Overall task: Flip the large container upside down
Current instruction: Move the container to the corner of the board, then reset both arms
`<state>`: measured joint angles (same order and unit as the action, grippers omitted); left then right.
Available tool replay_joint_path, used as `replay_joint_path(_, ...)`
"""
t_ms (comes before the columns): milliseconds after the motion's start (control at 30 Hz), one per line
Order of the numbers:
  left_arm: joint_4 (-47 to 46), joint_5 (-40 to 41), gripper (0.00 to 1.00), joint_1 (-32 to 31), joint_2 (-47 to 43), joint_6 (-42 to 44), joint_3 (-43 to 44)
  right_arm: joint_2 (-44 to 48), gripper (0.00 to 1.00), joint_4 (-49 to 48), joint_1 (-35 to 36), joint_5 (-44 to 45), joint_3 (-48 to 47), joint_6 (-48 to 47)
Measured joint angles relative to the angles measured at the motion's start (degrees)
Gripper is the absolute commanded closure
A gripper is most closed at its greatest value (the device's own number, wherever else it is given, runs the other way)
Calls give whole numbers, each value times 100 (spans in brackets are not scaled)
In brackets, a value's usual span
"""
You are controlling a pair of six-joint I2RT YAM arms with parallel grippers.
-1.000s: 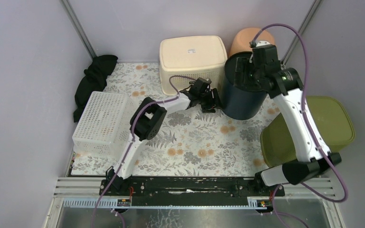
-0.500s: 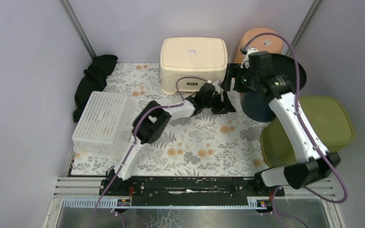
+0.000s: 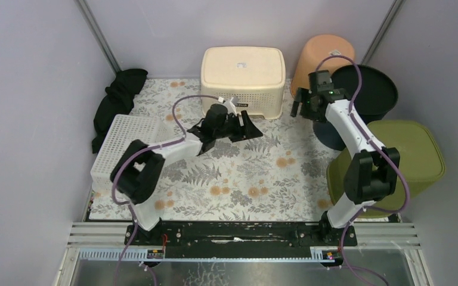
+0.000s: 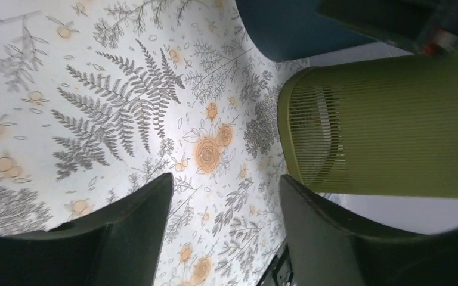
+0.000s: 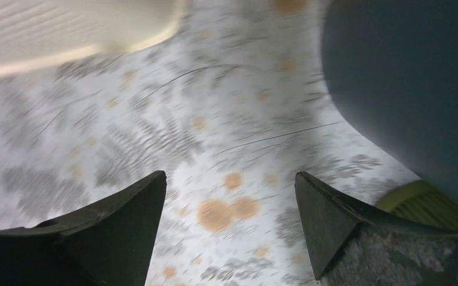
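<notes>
Cream basket (image 3: 243, 65), dark side label (image 3: 244, 106) illegible, navy container (image 3: 367, 89)

Body log | our left arm (image 3: 176, 149): white links, black joints | our right arm (image 3: 353, 124): same white-and-black build | purple cable (image 3: 186, 106): we carry one looped along each arm | fingers (image 4: 125, 235): dark, matte, wedge-shaped | black rail (image 3: 232, 232): under our bases

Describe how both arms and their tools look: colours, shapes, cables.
Both arms, the left arm and the right arm, have white links with bulky black joints. A purple cable loops along each. The left tool and right tool are black, each with two broad fingers tapering to points.
</notes>
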<state>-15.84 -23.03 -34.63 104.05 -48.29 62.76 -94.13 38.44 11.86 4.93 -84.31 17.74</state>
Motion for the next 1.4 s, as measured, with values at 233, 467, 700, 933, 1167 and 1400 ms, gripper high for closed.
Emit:
replay_joint_path(233, 424, 393, 0, 457, -1132, 463, -581, -601, 13, -79, -1137, 590, 57, 157)
replay_joint_path(467, 1104, 1646, 0, 1082, -1843, 1080, -1095, 691, 1, -1611, -570, 151, 1792, -63)
replay_joint_path(700, 1097, 3748, 0, 1261, -2774, 1871, -1847, 1622, 1, -3565, -485, 57, 3884, -669)
replay_joint_path(933, -553, 4358, 0, 1902, -2944, 3191, -3462, 1967, 1, -5512, -490, 551, 5335, -1060)
replay_joint_path(1167, -2299, 4417, 0, 2203, -2817, 4168, -4212, 1930, 1, -7178, -490, 953, 6046, -1257)
replay_joint_path(1400, -3206, 4186, 0, 2645, -2411, 4291, -4470, 1912, 1, -7871, -525, 1443, 6306, -1491)
